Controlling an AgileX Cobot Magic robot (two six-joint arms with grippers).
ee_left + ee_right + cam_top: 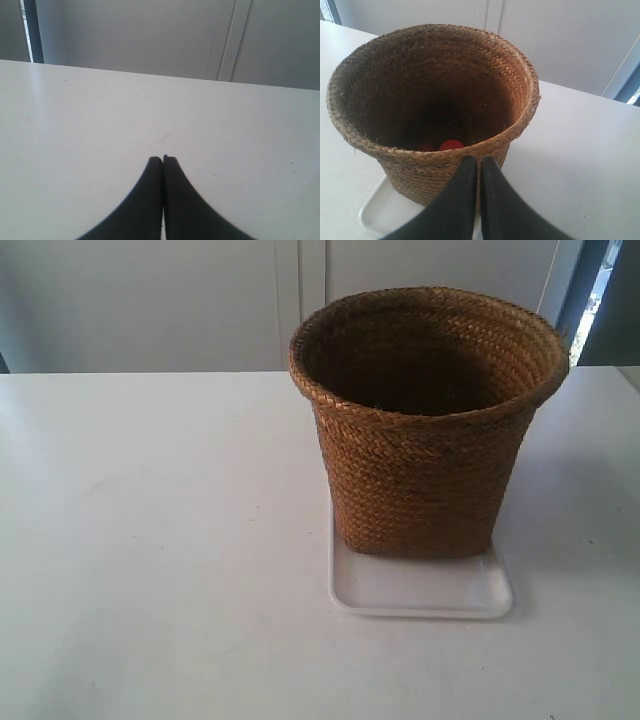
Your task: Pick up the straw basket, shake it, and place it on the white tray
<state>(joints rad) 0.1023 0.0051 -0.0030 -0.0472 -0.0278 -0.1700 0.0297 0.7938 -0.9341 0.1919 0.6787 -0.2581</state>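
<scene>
The brown woven straw basket (425,480) stands upright on the white tray (420,592), whose front rim shows below the basket's base. Neither arm appears in the exterior view. In the right wrist view my right gripper (479,160) is shut with nothing between its fingers, just outside the straw basket (420,175) near its rim, with a corner of the white tray (375,212) below. Something red (451,145) lies in the dark bottom of the basket. My left gripper (163,159) is shut over bare table, holding nothing.
The white table (150,540) stretches wide to the view's left of the basket. A pale wall with cabinet panels (300,300) stands behind its far edge. The table's far edge (150,74) shows in the left wrist view.
</scene>
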